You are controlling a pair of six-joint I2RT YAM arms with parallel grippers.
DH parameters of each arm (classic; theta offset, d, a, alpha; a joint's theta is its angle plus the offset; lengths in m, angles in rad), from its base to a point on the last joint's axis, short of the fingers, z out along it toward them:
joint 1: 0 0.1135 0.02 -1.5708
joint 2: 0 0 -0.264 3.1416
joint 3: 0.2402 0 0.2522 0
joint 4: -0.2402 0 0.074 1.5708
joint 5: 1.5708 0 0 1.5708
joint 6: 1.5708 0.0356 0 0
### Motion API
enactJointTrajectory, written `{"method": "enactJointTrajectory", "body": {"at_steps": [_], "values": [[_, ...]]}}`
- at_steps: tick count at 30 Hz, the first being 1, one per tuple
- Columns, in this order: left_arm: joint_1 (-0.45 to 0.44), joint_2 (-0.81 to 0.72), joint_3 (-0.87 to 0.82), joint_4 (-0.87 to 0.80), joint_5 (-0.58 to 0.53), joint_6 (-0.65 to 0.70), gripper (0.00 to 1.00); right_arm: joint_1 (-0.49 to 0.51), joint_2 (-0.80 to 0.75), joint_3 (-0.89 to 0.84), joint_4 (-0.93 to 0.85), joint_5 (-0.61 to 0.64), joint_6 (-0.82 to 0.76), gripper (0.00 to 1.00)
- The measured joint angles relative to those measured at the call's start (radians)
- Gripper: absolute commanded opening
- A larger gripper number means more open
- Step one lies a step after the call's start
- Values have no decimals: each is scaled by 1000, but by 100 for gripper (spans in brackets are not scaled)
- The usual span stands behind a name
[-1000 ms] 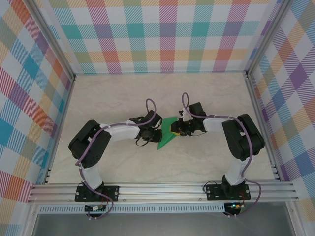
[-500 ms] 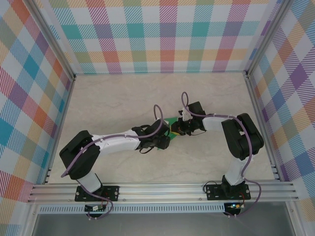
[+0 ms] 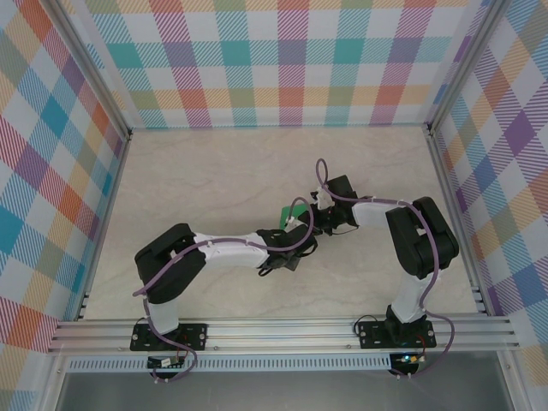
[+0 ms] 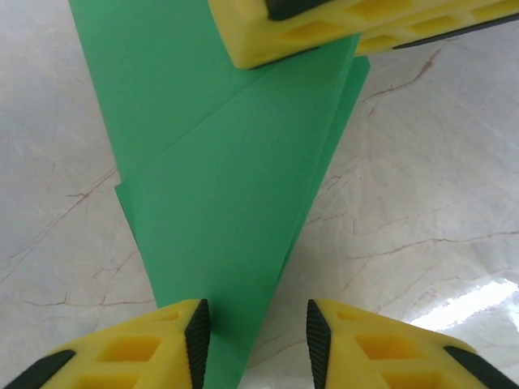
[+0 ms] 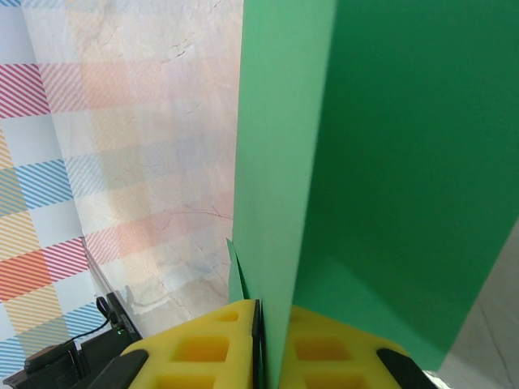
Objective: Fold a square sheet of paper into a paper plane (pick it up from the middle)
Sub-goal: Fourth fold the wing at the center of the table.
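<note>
A thin bright-green paper sheet (image 3: 291, 212), folded into a long narrow triangle with lengthwise creases, sits above the middle of the pale marbled tabletop (image 3: 214, 171), a little right of centre, where the two arms meet. From the top camera only a small green patch of it shows, just left of the right wrist and just beyond the left one.

The right gripper (image 5: 269, 324) is clamped on the sheet. In its own wrist view the two yellow fingers (image 5: 203, 348) press together with the paper's edge pinched in the seam, and the sheet rises from them as a tall upright panel with one fold line running its length. The checked wall (image 3: 291, 60) and the marbled floor show to the left of it.

The left gripper (image 4: 258, 328) reaches across from the near left and stands part-way open. Its black pads (image 4: 198, 340) are apart, and the sheet's narrow pointed end runs down between them. The paper lies close against the left pad, and bare table shows between it and the right pad; the jaws do not pinch it. At the far end of that same view the right gripper's yellow fingers (image 4: 308, 32) grip the wide end of the sheet, and a diagonal crease crosses the green surface between the two grippers.
</note>
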Motion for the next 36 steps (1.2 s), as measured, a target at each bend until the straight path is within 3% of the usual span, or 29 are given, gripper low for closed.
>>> {"method": "enactJointTrajectory", "body": {"at_steps": [9,17,36], "values": [[-24,20,21,-46,-125,-18,27,0,0,11,-21,0,0,12],[-30,34,21,-53,-163,-33,19,0,0,19,-28,0,0,12],[-37,45,21,-74,-209,-59,25,0,0,19,-39,1,0,10]]}}
